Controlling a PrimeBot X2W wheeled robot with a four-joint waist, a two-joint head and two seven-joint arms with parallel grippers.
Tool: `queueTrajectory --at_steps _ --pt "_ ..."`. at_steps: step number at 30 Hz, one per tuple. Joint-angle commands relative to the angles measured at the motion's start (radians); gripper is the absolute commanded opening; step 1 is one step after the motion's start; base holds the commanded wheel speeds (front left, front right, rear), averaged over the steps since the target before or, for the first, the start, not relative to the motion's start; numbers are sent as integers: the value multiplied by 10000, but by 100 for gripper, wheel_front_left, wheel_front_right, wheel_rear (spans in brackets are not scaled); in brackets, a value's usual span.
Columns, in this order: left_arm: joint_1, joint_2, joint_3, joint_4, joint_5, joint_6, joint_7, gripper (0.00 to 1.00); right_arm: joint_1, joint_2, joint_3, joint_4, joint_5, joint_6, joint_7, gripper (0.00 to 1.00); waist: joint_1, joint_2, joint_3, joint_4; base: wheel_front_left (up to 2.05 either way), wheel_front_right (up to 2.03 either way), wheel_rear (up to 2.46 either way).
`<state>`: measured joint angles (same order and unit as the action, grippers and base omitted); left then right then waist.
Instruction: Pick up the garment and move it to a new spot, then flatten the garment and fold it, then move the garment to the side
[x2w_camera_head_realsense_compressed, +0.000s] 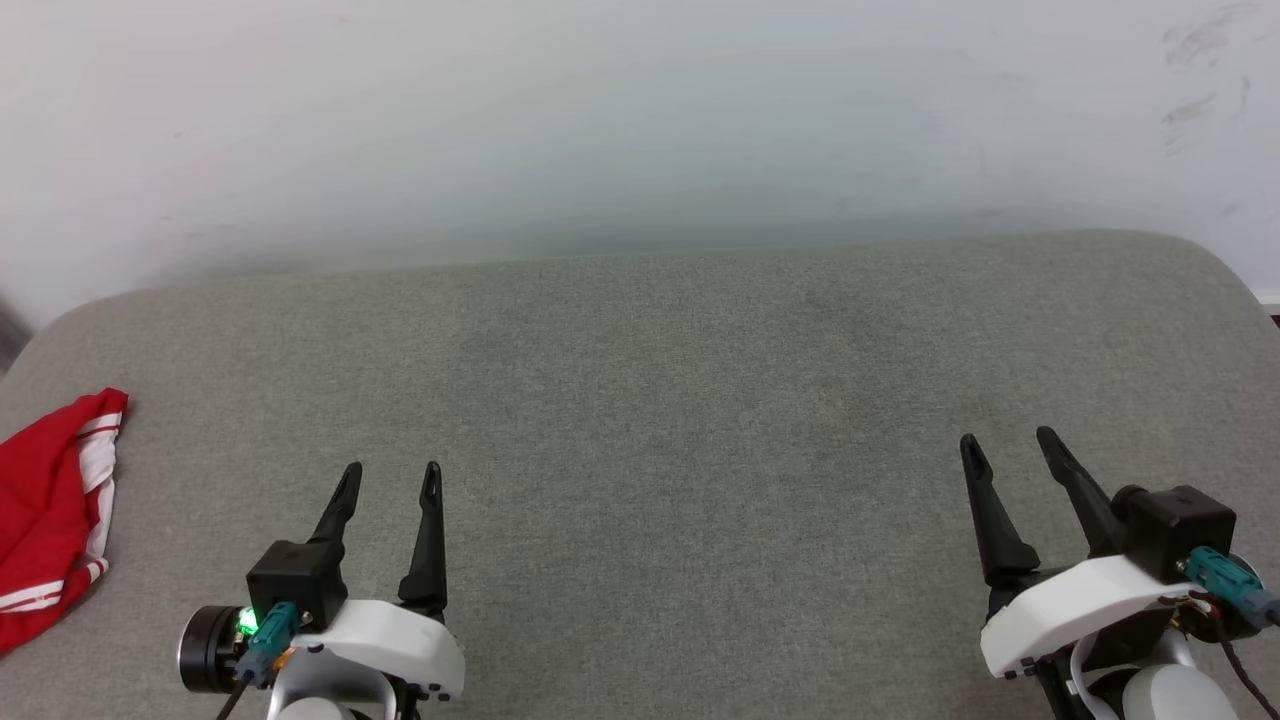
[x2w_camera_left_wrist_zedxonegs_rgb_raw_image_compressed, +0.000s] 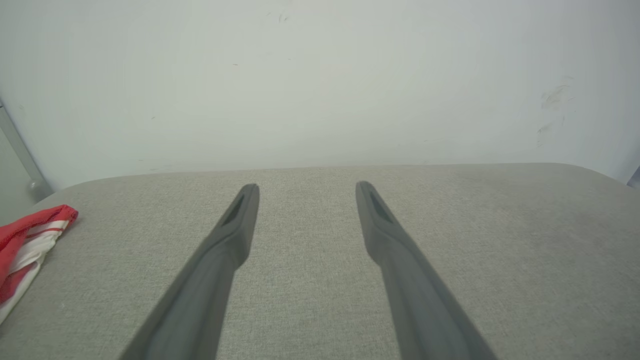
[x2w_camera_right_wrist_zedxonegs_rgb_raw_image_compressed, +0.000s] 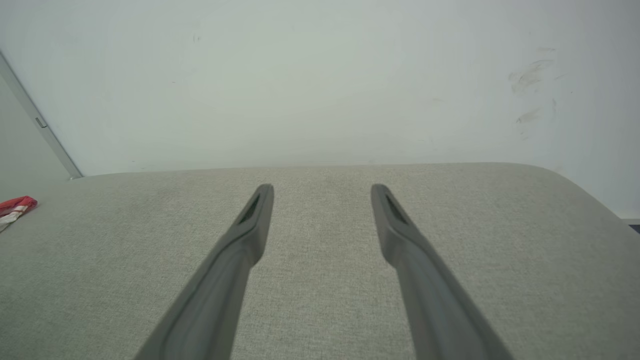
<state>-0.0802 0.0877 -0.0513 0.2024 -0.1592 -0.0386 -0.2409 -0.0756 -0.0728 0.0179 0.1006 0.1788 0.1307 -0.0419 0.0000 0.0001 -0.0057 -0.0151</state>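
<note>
The garment (x2w_camera_head_realsense_compressed: 45, 510), red with white striped trim, lies bunched at the far left edge of the grey padded surface (x2w_camera_head_realsense_compressed: 680, 400), partly cut off by the picture's edge. It also shows at the left of the left wrist view as the garment (x2w_camera_left_wrist_zedxonegs_rgb_raw_image_compressed: 25, 240) and as a small red corner of the garment (x2w_camera_right_wrist_zedxonegs_rgb_raw_image_compressed: 15, 206) in the right wrist view. My left gripper (x2w_camera_head_realsense_compressed: 392, 470) stands open to the right of it, apart from it, with nothing between its fingers. My right gripper (x2w_camera_head_realsense_compressed: 1005, 440) is open at the lower right, far from the fabric.
The grey padded surface runs across the whole width with rounded far corners. A pale wall (x2w_camera_head_realsense_compressed: 640, 120) rises right behind its far edge. A grey vertical strip (x2w_camera_right_wrist_zedxonegs_rgb_raw_image_compressed: 40, 125) stands at the left of the wall.
</note>
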Motion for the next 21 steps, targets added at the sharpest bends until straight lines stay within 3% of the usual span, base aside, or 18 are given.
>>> queueTrajectory --at_steps 1,11,21 --pt "11 1 37 38 182 45 -89 100 13 50 -14 -30 -172 0 -44 100 0 -1 -1 8 0 0 0" --pt "-33 -52 93 158 739 88 -260 100 -49 173 -35 27 -585 -1 -105 100 0 -1 -18 36 0 0 0" --pt "-86 -135 345 252 471 114 -258 100 28 208 -110 29 -443 0 -56 100 0 -1 -11 286 0 0 0"
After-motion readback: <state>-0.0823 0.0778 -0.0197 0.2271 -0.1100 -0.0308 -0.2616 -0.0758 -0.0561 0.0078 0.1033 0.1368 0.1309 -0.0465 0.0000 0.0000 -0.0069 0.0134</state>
